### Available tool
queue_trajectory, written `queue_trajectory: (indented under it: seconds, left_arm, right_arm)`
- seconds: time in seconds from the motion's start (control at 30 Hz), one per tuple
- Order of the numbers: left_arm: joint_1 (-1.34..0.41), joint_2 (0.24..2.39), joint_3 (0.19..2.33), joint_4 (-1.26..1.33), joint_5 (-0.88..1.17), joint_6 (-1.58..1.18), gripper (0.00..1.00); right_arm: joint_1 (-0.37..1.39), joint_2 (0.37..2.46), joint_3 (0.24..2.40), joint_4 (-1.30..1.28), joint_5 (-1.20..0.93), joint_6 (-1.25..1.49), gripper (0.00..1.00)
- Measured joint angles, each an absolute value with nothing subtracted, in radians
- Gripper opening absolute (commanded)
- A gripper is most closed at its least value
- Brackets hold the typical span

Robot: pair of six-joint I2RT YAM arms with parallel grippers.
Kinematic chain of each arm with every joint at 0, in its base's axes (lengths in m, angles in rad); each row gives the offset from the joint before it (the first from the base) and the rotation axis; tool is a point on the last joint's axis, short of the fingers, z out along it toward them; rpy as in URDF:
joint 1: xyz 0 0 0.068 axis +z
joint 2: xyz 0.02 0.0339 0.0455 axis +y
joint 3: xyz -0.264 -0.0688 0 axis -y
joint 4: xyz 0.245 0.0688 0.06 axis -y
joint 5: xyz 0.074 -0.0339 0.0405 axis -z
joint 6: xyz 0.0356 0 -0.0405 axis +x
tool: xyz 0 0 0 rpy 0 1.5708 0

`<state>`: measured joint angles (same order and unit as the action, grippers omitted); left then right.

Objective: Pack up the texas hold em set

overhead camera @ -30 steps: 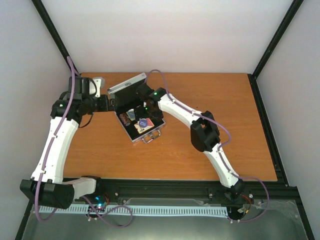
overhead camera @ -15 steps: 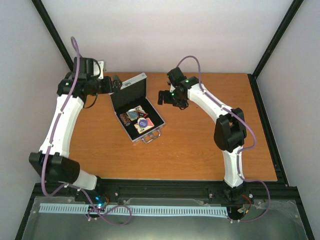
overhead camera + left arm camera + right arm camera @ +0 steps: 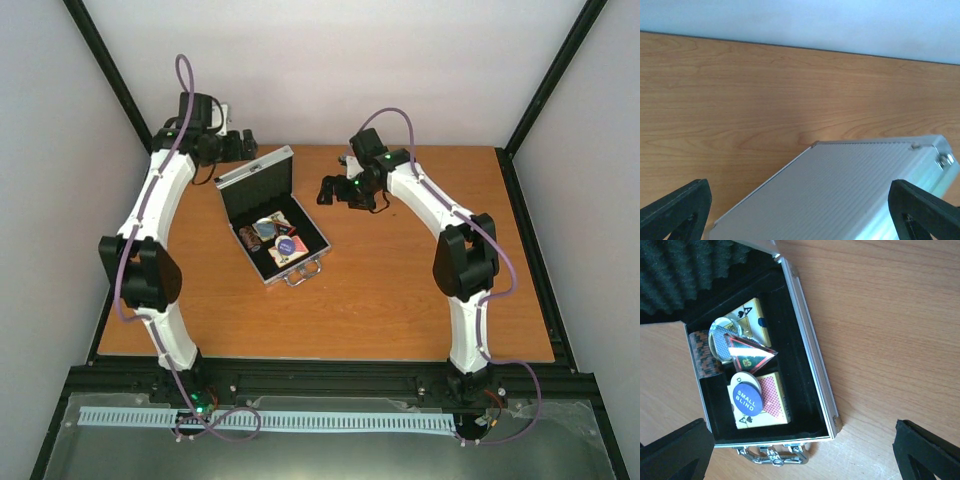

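Observation:
The silver ribbed case (image 3: 262,178) stands open left of the table's middle, its lid upright and its handle (image 3: 305,272) at the near end. In the right wrist view its black tray (image 3: 805,390) holds a red card pack (image 3: 767,402) under a blue "small blind" disc (image 3: 746,399), a yellow card pack (image 3: 754,315), a dark chip stack (image 3: 702,357), a clear disc (image 3: 722,337) and a shiny triangular piece (image 3: 747,354). I make out no dice. My left gripper (image 3: 245,145) (image 3: 797,200) is open and empty behind the lid's ribbed back (image 3: 850,190). My right gripper (image 3: 325,190) (image 3: 801,440) is open and empty, right of the case.
The lid's inside is dark egg-crate foam (image 3: 685,275). The wooden table (image 3: 420,300) is edged by black frame posts, with white walls close behind and at both sides. The table's far edge (image 3: 790,45) lies just beyond the lid.
Both grippers have drawn back from the case. The left arm swung back behind the lid; the right arm pulled away to the right. The case stays open.

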<state>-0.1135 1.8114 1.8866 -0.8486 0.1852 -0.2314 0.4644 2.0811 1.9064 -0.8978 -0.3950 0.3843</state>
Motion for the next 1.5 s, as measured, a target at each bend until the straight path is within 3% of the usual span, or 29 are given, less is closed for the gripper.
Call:
queue_trajectory:
  seconds: [0.23,0.47,0.8,1.5]
  left_arm:
    - [-0.113,1.963,2.016,-0.822,0.260,-0.233,1.00]
    - [-0.113,1.976,2.021,-0.791,0.376,-0.268,1.00]
    - [-0.113,1.873,1.756,-0.704,0.516,-0.316,1.00]
    - [-0.118,1.748,1.616,-0.679,0.639,-0.372,1.00]
  right_arm:
    - [0.436,2.063,1.814,-0.878,-0.506,0.316,1.00]
    - [0.408,1.976,1.647,-0.854,-0.639,0.268,1.00]
    - [0.361,1.930,1.544,-0.818,-0.666,0.260,1.00]
    - [0.351,1.826,1.382,-0.788,-0.727,0.224,1.00]
